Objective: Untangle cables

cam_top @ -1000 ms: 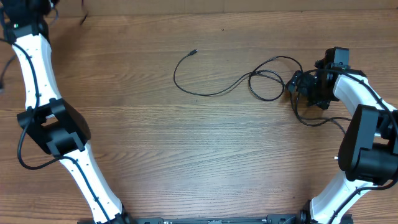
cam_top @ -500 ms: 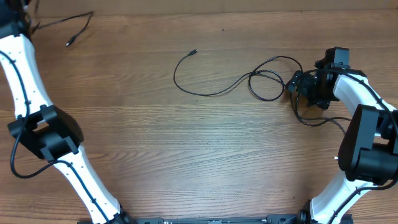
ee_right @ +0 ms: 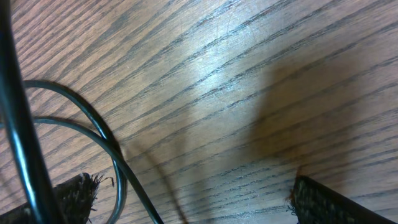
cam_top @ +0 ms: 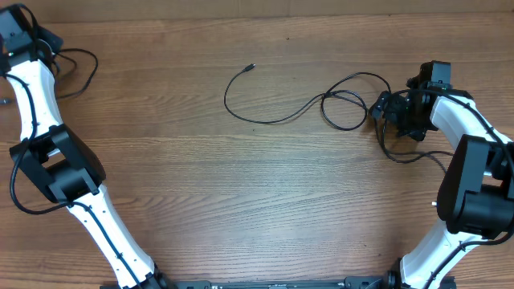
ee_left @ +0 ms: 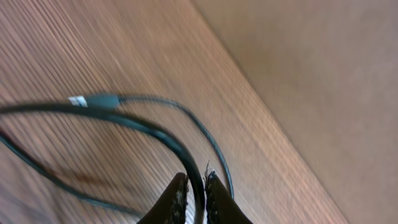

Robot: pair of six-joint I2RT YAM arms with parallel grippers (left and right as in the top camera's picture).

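2 cables clear: L cable (ee_left: 149,130), mid cable (cam_top: 273,122).

Smooth, black, plastic-sheathed cables (cam_top: 269,122) lie on a matt, wood-grained table (cam_top: 241,201).

No text, label, brand, number or sign can be read in any of the views. The brown wood-grain surface (cam_top: 265,185) shows only its grain. In the left wrist view, the small pale patch at the plug end of the thin black cable (ee_left: 93,101) is too blurred to tell whether it carries any mark.
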